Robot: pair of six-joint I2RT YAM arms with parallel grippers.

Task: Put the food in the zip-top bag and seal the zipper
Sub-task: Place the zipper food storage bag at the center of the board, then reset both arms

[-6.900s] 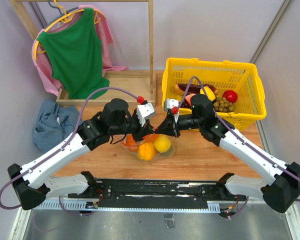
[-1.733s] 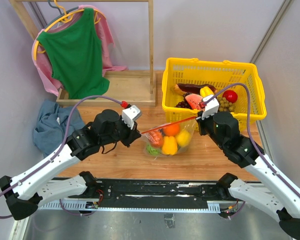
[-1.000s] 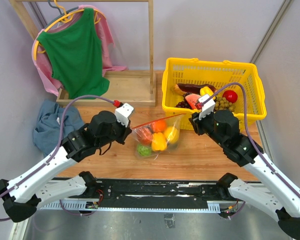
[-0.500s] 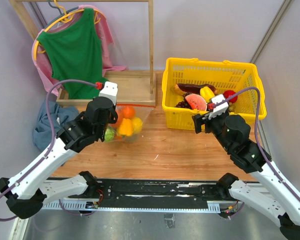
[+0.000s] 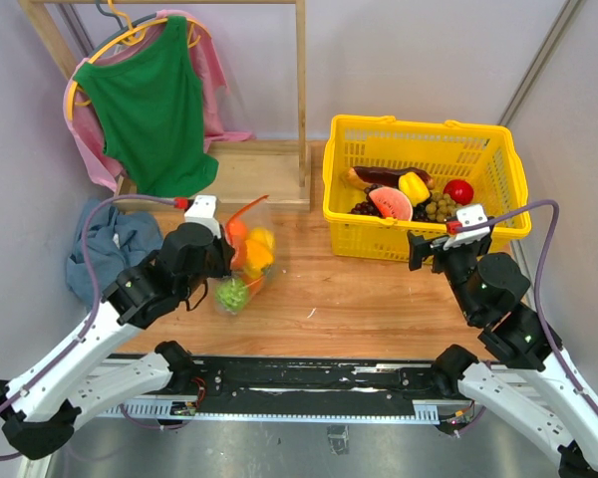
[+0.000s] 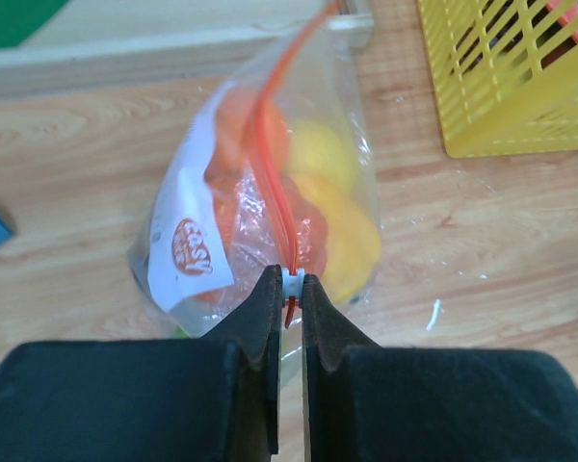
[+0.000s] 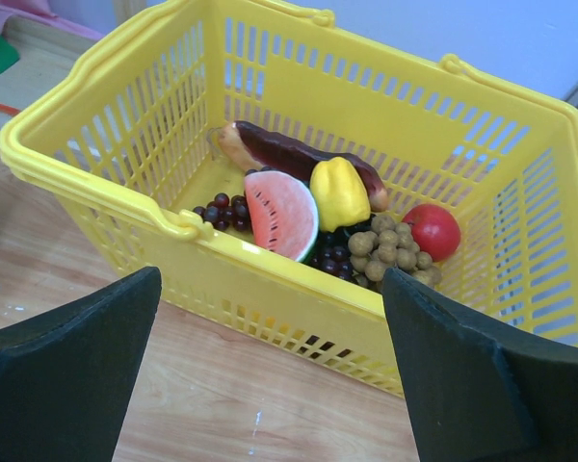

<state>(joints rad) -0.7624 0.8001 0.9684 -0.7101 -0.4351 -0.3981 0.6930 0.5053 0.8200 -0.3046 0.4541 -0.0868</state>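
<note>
The zip-top bag is clear and holds orange, yellow and green food. It hangs from my left gripper over the left part of the table. In the left wrist view my left gripper is shut on the small white slider of the orange-red zipper, at the near end of the bag. My right gripper is open and empty in front of the yellow basket. In the right wrist view its gripper stands wide open, with nothing between the fingers.
The yellow lattice basket at the back right holds more toy food: an eggplant, a watermelon slice, a yellow pepper, a red fruit and grapes. A wooden clothes rack with a green top stands at the back left. A blue cloth lies at the left.
My left gripper has carried the bag left, away from the basket, then towards the near edge. My right gripper has let go of the bag and drawn back right, in front of the basket.
</note>
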